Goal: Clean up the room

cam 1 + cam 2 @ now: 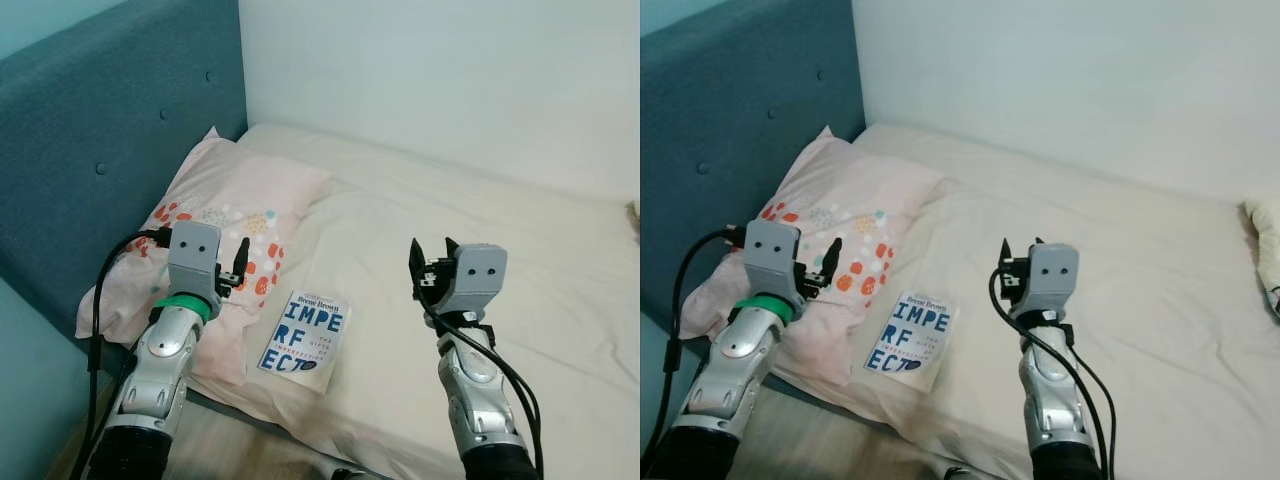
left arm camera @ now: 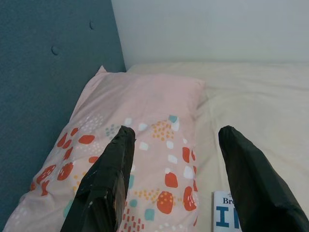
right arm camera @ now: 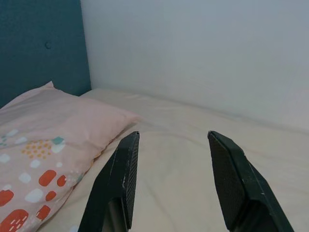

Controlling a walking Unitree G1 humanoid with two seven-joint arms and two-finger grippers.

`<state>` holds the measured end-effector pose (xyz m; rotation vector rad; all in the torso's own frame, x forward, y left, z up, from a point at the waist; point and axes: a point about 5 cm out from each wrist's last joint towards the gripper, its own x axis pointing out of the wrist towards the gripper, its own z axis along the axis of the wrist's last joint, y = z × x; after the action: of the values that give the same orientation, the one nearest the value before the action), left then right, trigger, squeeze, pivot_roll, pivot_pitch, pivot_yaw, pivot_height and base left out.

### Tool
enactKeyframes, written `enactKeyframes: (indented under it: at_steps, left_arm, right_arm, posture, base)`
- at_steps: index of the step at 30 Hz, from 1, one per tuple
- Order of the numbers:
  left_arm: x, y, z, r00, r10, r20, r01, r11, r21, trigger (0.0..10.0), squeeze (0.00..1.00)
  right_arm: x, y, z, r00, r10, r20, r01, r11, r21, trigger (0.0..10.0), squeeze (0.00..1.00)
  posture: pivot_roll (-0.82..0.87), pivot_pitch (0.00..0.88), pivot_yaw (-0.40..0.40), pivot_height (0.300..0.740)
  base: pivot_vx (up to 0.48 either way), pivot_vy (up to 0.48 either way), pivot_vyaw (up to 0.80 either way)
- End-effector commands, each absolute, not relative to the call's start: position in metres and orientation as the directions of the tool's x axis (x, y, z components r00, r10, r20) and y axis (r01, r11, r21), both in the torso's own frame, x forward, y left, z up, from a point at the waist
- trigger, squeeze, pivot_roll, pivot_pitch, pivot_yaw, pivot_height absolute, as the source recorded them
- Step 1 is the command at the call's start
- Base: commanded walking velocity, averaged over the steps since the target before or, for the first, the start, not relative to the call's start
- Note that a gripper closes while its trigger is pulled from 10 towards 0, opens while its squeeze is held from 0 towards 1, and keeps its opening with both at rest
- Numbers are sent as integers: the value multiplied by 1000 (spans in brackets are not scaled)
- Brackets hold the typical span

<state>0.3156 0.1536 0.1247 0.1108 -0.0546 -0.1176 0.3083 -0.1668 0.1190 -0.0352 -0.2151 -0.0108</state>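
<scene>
A white paperback book (image 1: 304, 341) with big blue letters lies flat on the cream bed (image 1: 480, 200) near its front edge, beside a pink pillow (image 1: 215, 220) with orange and teal spots. My left gripper (image 1: 240, 262) hovers open over the pillow's near end, left of the book; the left wrist view shows its fingers (image 2: 108, 179) spread with the book's corner (image 2: 226, 212) below. My right gripper (image 1: 428, 258) is open and raised above the sheet to the right of the book, its fingers (image 3: 120, 179) apart and holding nothing.
A teal padded headboard (image 1: 100, 130) runs along the left, a white wall (image 1: 450, 70) behind the bed. A pale bundle (image 1: 1265, 245) lies at the bed's far right edge. Wooden floor (image 1: 220, 440) shows below the mattress's front edge.
</scene>
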Motion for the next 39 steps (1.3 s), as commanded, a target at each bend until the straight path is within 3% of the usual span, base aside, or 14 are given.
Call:
enactKeyframes:
  at_steps: [1, 39]
  left_arm:
    - [314, 154, 121, 992, -123, 30, 119, 987, 109, 10000, 0]
    - [314, 156, 122, 992, -124, 22, 121, 986, 117, 10000, 0]
  right_arm:
    - [306, -170, 113, 981, -21, 193, 27, 999, -30, 10000, 0]
    - [305, -167, 110, 982, -26, 189, 30, 999, -16, 10000, 0]
  posture:
    - [-27, 18, 18, 740]
    - [-24, 19, 32, 740]
  base:
    - [0, 0, 0]
    - [-309, 0, 0]
